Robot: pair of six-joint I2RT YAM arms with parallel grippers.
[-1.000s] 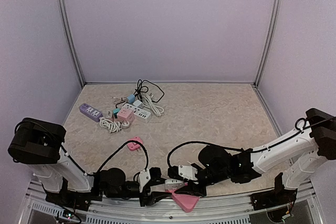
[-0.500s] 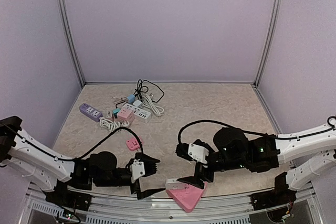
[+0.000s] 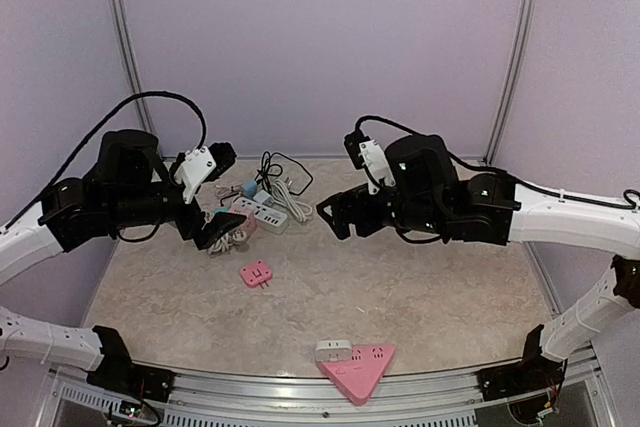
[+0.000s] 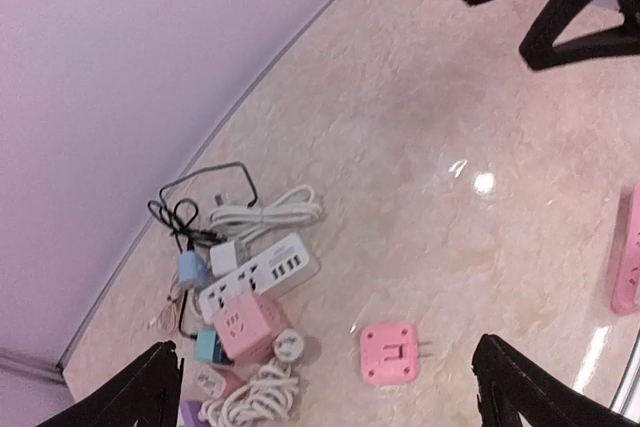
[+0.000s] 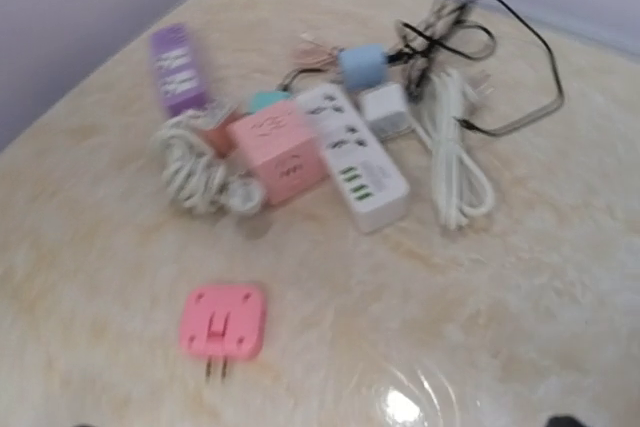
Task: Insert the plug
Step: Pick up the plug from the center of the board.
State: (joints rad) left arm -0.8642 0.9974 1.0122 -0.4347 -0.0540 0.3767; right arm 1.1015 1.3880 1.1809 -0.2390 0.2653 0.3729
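We see white links and bulky black joints on the left arm and right arm. Black cables loop over each.

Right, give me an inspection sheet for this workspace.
Surface: beige marbled table, no spills seen.
Job's things: white plug sits against the pink triangular socket block at the near edge; seating cannot be confirmed.
Clutter: pink square adapter lies alone, prongs exposed. Back-left pile holds pink cube socket, white power strip and purple strip.
Grippers: left gripper and right gripper both raised, open, empty.
Cables: white cords and black cord loose in the pile.
Surroundings: lilac walls, metal posts.
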